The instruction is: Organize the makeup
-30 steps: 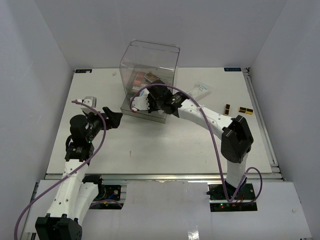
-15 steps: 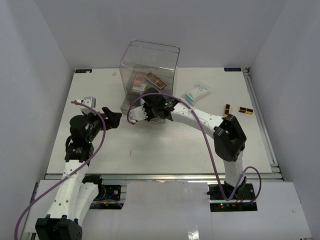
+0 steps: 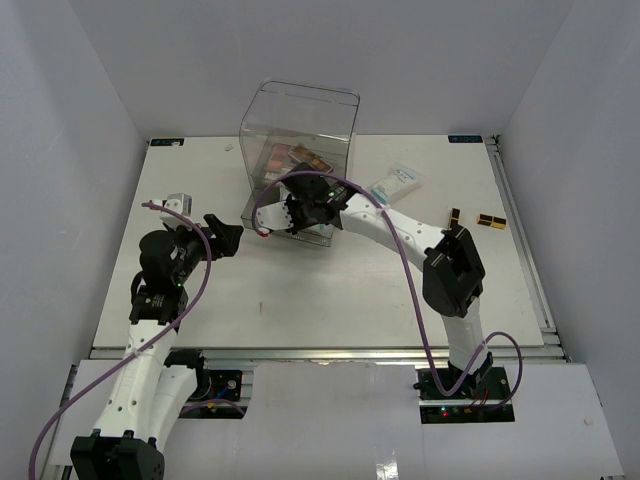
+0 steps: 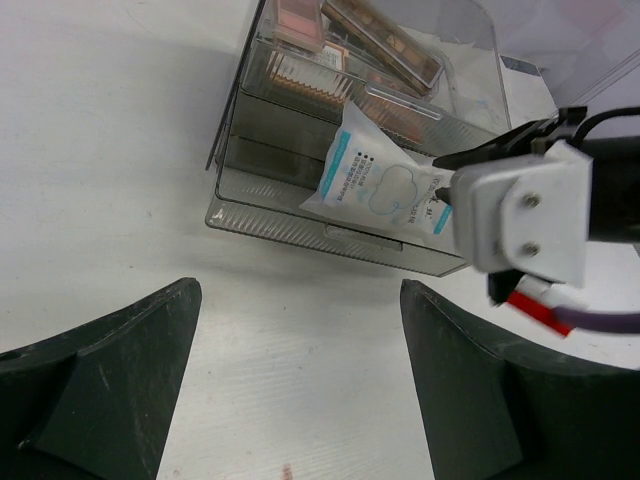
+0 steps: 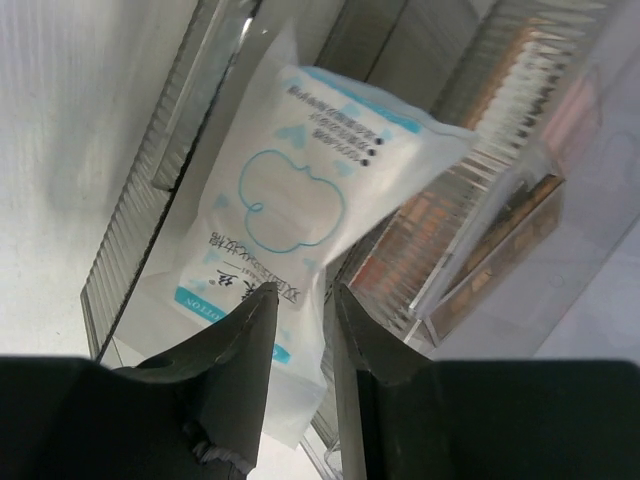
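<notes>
One packet (image 4: 378,187) in open drawer (image 4: 262,214) of organizer (image 4: 236,125); palettes (image 4: 385,35) above

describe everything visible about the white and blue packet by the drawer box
The packet is a puffy white plastic pouch with blue edging, a blue cloud outline and small dark print. It leans tilted across the drawer fronts of the clear organizer, one end between the fingers of the right gripper; whether they pinch it is unclear.

A white table (image 3: 300,300) stands boxed in by plain white walls (image 3: 80,110), evenly lit.
</notes>
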`<state>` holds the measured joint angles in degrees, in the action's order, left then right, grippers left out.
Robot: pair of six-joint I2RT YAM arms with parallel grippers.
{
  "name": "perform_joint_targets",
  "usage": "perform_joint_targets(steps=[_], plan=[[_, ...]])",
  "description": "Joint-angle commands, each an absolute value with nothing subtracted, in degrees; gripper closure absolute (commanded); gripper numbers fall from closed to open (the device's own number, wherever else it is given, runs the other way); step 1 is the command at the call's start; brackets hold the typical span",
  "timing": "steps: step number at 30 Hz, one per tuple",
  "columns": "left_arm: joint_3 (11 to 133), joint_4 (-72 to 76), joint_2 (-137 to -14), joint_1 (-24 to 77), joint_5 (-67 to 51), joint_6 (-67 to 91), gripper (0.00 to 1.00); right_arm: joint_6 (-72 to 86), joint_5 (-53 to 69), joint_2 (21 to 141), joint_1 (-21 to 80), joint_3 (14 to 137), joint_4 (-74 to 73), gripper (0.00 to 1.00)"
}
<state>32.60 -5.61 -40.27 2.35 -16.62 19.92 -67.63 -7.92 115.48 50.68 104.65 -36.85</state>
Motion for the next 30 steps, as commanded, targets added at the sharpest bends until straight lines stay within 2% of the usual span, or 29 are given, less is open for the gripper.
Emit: perform_joint_targets(steps=[1, 12, 30], plan=[[33.2, -5.4, -39.2, 2.1, -16.2, 19.2, 0.08, -59.9, -0.5, 111.0, 48.2, 110.3, -38.2, 0.66], [33.0, -5.4, -39.1, 2.1, -16.2, 19.3, 0.08, -52.3, 1.9, 111.5, 46.2, 102.7, -27.6, 0.77], [33.0, -5.3, -38.9, 2.1, -16.3, 19.2, 0.08, -50.4, -3.4, 118.9, 46.3, 100.6, -23.1, 0.8]])
